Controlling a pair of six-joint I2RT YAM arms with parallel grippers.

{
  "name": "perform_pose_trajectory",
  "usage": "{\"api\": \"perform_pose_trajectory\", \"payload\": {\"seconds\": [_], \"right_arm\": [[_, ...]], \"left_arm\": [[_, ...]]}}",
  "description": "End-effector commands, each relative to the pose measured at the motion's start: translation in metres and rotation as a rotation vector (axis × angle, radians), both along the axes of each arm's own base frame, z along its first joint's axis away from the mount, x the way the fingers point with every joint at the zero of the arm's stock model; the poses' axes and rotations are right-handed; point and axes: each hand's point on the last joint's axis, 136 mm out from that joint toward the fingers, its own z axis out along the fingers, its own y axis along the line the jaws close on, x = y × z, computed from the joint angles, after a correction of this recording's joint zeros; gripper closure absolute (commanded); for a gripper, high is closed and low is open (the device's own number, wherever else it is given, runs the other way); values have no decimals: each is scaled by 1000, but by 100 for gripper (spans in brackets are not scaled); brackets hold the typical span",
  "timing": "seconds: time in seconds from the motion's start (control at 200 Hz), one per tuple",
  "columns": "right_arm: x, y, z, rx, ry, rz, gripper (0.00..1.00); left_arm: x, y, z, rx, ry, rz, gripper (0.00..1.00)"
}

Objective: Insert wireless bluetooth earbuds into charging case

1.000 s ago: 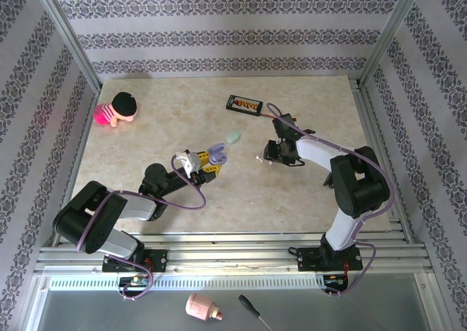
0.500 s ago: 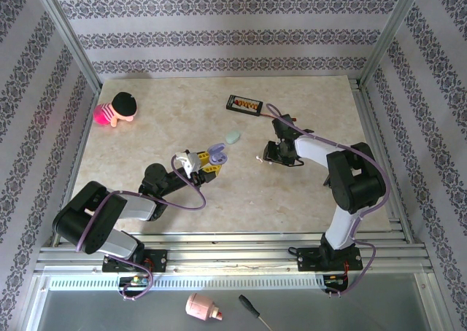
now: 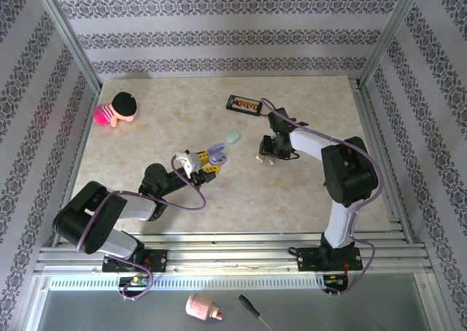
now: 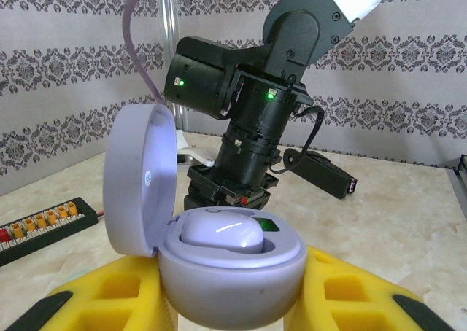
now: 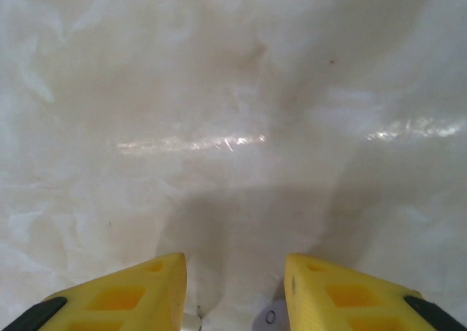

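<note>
Left pincer (image 4: 232, 305) pinching open charging case (image 4: 233, 269), right pincer (image 5: 233, 273) part open and empty; risk: off-centre approach jolts case loose

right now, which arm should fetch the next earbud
Right. The left hand grips the open charging case; the right hand hangs open over the table, a small pale piece right by it.

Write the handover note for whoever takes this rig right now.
Left gripper: shut on the open lavender charging case, lid up.
Right gripper: jaws apart, pointing down at the table, nothing between its tips.
Done: one earbud sits in the case.
To do: a small pale piece, likely another earbud, lies on the table beside the right gripper; pick it up and seat it.
A mint case lies farther back.
</note>
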Motion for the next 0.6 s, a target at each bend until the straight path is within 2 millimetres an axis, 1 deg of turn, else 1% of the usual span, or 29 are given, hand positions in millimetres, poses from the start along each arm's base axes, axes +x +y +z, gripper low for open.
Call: {"api": "perform_pose_trajectory", "payload": {"seconds": [0.0, 0.07, 0.13, 0.255, 0.355, 0.47, 0.595], "right_arm": [[-2, 5, 1, -29, 19, 42, 60], [-2, 6, 4, -28, 16, 50, 60], [-2, 3, 8, -53, 4, 50, 59], [-6, -20, 15, -173, -36, 1, 59], [-14, -32, 18, -286, -51, 7, 59], [-22, -30, 12, -334, -34, 34, 59], [-22, -27, 4, -353, -18, 41, 64]], "left_arm": [[0, 6, 12, -14, -67, 23, 69], [1, 7, 11, -13, -65, 24, 69], [0, 7, 12, -14, -66, 24, 69], [1, 8, 11, -15, -62, 30, 69], [1, 9, 10, -13, -63, 36, 69], [0, 9, 10, -11, -65, 34, 69], [-1, 9, 11, -14, -66, 30, 69]]}}
